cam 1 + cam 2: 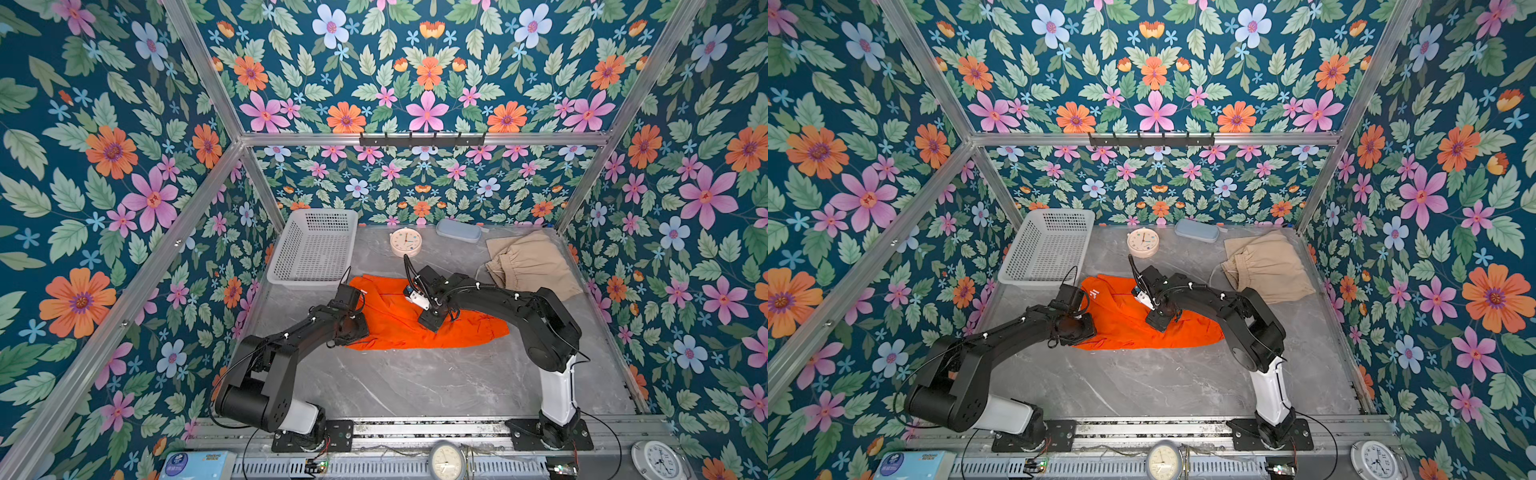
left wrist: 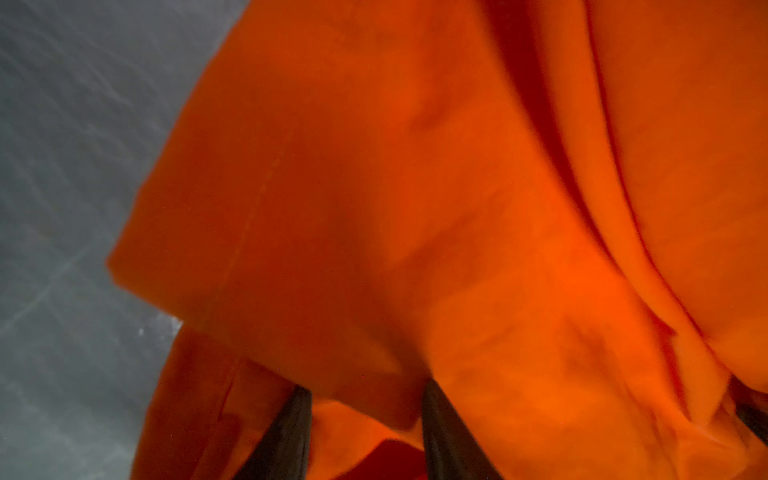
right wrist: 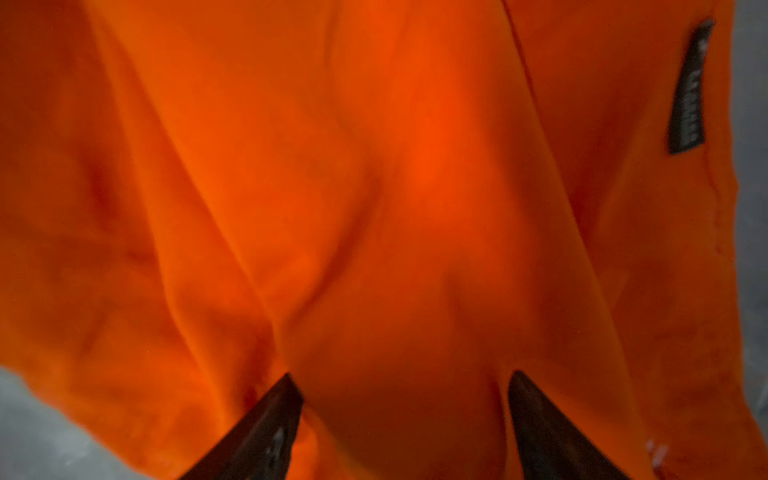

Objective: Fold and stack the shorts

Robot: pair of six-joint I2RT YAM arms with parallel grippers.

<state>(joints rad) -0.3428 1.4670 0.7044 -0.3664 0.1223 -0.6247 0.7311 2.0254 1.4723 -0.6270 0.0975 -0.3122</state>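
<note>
Front-rail clocks (image 1: pixel 446 459) (image 1: pixel 658 459) two, worktop clock (image 1: pixel 405 241) one, basket (image 1: pixel 316 214) one. Shorts two: beige shorts (image 1: pixel 536 266) apart; orange shorts (image 1: pixel 399 328) partly hidden under right claw (image 3: pixel 405 386), spread open, and left claw (image 2: pixel 365 399), grip untellable.

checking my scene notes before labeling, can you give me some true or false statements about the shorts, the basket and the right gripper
1. The orange shorts lie spread on the table. True.
2. The beige shorts are inside the white basket. False: they lie on the table at the far right, and the basket stands at the far left.
3. The right gripper has its jaws apart over orange cloth. True.
4. The two pairs are stacked. False: the beige pair lies farther back and to the right, not on or under the orange pair.
</note>
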